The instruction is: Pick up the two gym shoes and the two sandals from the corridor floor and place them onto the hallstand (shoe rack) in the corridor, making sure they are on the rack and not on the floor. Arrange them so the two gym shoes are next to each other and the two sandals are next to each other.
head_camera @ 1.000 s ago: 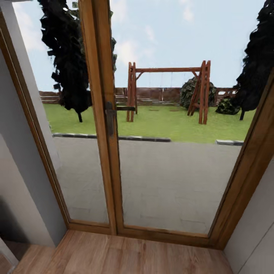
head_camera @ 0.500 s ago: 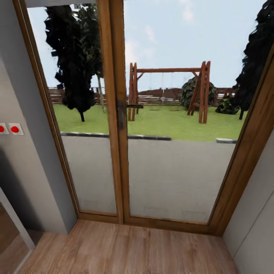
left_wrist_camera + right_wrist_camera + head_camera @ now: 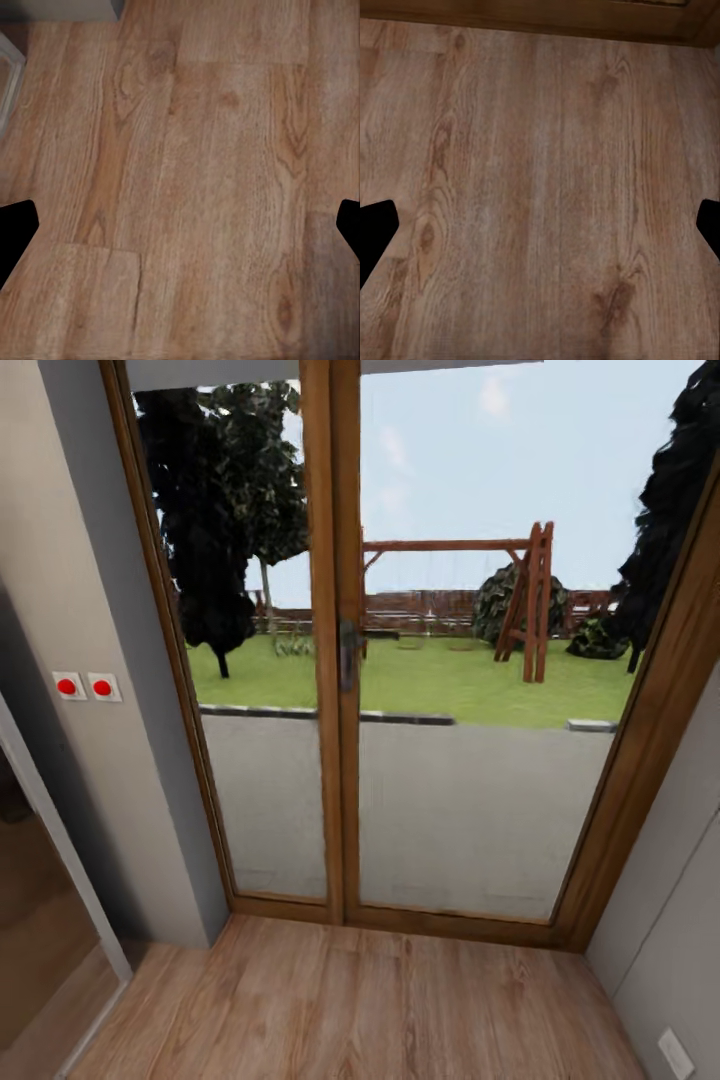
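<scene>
The gym shoes, the sandals and the hallstand are out of view. The corridor floor is light brown wood planks running up to a glazed door. My left gripper hangs open over bare planks, its two dark fingertips at the picture's edges with nothing between them. My right gripper is open too, above bare floor near the door's wooden threshold.
A wooden-framed glass double door with a dark handle stands straight ahead; a garden with a swing frame lies beyond. A grey wall with two red buttons is at the left, beside a large framed mirror or glass panel. A grey wall closes the right.
The camera has moved left and back: the door post and handle slid right in the picture, and the left wall with the red buttons and more of the framed mirror or glass panel came into view.
</scene>
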### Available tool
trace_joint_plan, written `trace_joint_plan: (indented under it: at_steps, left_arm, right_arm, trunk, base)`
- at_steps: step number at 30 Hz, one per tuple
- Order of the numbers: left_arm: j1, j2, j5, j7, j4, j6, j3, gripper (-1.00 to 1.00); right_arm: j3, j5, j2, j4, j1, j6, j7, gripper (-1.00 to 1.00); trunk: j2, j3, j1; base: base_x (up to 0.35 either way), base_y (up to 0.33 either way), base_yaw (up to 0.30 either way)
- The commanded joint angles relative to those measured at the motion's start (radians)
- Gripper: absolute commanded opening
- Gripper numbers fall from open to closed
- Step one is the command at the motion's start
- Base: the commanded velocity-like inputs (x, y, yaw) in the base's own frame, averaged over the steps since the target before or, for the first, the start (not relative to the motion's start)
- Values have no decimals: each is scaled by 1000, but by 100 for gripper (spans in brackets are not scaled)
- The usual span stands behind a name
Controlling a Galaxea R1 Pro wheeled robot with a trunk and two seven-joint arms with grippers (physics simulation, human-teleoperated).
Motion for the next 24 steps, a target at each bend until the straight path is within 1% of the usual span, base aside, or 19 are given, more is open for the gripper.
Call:
trace_joint_plan:
  at_steps: [1,5,11,24]
  left_arm:
    - [0,0,1,-1,1,-3,1,100]
    - [0,0,1,-1,1,-4,1,100]
    - [1,0,1,0,1,-5,1,100]
    - [3,-1,2,0,5,-6,1,100]
  right_arm:
    - [1,-9,0,1,0,-3,0,100]
    - [1,-9,-1,1,0,-3,0,100]
    - [1,-9,-1,1,0,-3,-4,100]
    - [1,-9,-1,2,0,-3,-7,100]
  trunk:
    - [-1,-1,-1]
    - [-1,-3,-1]
    - [-1,-9,-1]
    - [-1,-23,-1]
  base:
    - [-256,210,5]
    - [-234,199,46]
    - [-164,145,128]
    - [-33,29,174]
